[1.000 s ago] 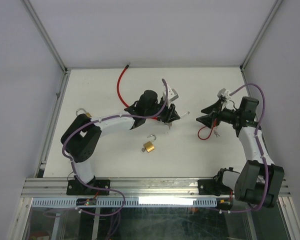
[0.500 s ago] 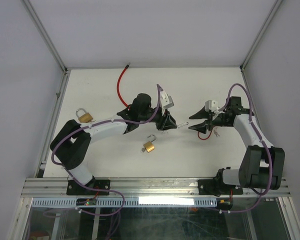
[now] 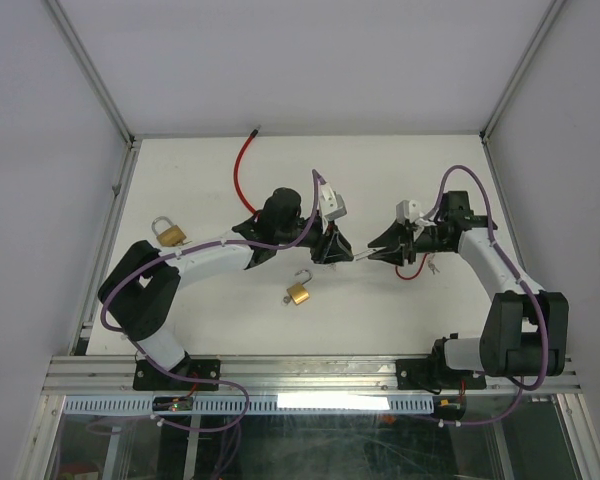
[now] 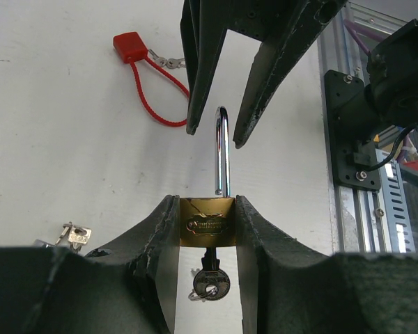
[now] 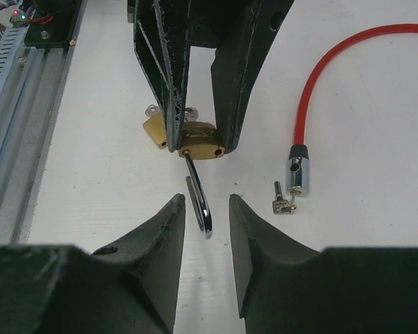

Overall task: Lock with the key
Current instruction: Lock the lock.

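Note:
A brass padlock [image 4: 207, 223] sits clamped between the fingers of my left gripper [image 4: 207, 209], which is shut on its body. The key [image 4: 210, 282] is in the keyhole underneath. The steel shackle [image 5: 200, 198] is open, its free end out of the body, and points at my right gripper [image 5: 207, 202]. The right fingers stand on either side of the shackle's bend, with a small gap showing on each side. From above, the left gripper [image 3: 335, 250] and the right gripper [image 3: 380, 255] meet tip to tip mid-table.
A second brass padlock [image 3: 299, 292] with an open shackle lies just in front of the grippers, and a third padlock [image 3: 168, 232] lies at the left. A red cable lock [image 3: 242, 170] runs to the back. A thin red cord lock [image 3: 410, 268] and loose keys [image 3: 432, 266] lie under the right arm.
My right gripper has moved left up to the held padlock, and its jaws have narrowed around the shackle. The left arm moved too, rising a little.

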Motion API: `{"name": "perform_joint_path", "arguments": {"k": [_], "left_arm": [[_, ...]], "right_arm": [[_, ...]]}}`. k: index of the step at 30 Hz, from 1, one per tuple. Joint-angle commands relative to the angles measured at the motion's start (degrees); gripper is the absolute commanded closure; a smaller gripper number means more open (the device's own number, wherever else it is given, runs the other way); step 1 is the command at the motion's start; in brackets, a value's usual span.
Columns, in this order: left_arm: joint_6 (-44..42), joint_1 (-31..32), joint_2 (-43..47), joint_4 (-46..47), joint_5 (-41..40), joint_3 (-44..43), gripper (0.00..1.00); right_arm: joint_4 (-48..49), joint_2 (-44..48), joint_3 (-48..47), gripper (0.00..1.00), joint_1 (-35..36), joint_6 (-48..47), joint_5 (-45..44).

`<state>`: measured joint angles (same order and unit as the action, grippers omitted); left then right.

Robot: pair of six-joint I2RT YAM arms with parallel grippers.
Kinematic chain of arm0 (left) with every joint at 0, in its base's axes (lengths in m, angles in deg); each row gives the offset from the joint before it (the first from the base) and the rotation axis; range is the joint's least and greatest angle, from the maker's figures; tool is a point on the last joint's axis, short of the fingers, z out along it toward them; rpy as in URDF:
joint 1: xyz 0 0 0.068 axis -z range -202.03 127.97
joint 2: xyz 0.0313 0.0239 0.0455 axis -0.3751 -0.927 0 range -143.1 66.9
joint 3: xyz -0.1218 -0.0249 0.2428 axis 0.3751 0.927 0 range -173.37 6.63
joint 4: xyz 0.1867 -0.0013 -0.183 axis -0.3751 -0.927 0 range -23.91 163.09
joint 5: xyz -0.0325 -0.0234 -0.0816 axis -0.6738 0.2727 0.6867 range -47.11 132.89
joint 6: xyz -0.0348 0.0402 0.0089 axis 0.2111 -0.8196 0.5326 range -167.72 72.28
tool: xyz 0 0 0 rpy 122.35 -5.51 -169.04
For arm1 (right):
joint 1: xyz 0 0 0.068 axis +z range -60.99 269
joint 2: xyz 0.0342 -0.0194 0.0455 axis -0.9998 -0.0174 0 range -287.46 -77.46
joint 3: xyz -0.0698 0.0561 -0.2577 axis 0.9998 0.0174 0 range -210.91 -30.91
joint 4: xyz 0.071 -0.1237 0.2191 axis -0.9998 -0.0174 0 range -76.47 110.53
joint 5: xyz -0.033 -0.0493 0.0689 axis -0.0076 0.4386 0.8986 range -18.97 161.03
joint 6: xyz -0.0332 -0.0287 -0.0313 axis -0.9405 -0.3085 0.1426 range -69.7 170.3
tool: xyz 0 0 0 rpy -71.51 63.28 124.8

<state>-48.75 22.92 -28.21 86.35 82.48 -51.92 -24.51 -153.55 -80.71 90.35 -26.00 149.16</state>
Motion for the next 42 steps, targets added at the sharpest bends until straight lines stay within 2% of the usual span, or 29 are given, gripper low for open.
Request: {"name": "perform_joint_path", "arguments": {"k": [1,7,10,12,15,16,18,19,21,23,26,31,42], "left_arm": [[-0.91,0.25,2.91,2.74,2.74,-0.52,0.97],[-0.54,0.36,3.15,2.74,3.08,-0.59,0.97],[-0.39,0.36,3.10,2.74,3.20,-0.58,0.97],[-0.14,0.46,3.01,2.74,3.27,-0.74,0.97],[0.53,0.44,3.53,3.12,2.60,-0.54,0.94],[0.70,0.44,3.97,3.24,1.80,-0.25,0.88],[1.05,0.26,5.30,3.60,-0.57,0.80,0.69],[1.58,0.20,6.56,4.37,-2.08,1.65,0.56],[2.54,-0.09,9.07,6.76,-5.52,4.28,0.40],[3.68,-0.31,12.36,10.99,-8.98,8.33,0.29],[3.37,-0.34,18.95,21.11,-13.47,17.29,0.20],[1.04,-0.36,24.54,39.79,-14.59,31.98,0.14],[0.21,-0.36,21.21,39.28,-7.26,31.01,0.23]], "right_arm": [[2.34,1.60,-0.79,0.66,0.87,2.27,-0.74],[2.95,1.67,-0.56,0.72,1.19,2.96,-1.97],[2.98,1.61,-0.73,0.85,1.42,3.49,-1.76],[3.15,1.50,-0.80,1.00,1.72,3.99,-1.91],[2.10,1.30,-0.96,1.00,1.91,4.91,-1.72],[1.72,1.49,-1.09,1.00,1.95,5.10,-1.78],[1.93,2.30,-1.67,1.00,2.00,7.07,-2.35],[3.60,2.96,-1.84,1.00,2.01,11.71,-2.75],[9.89,4.72,-1.54,1.00,2.18,23.31,-4.84],[14.29,5.89,-1.34,1.00,2.32,32.82,-7.36],[13.85,5.53,-2.51,1.00,2.71,37.40,-7.37],[11.55,4.97,-3.62,1.00,4.54,38.28,-6.91],[8.49,7.48,-2.36,1.00,7.08,32.35,-2.77]]}}
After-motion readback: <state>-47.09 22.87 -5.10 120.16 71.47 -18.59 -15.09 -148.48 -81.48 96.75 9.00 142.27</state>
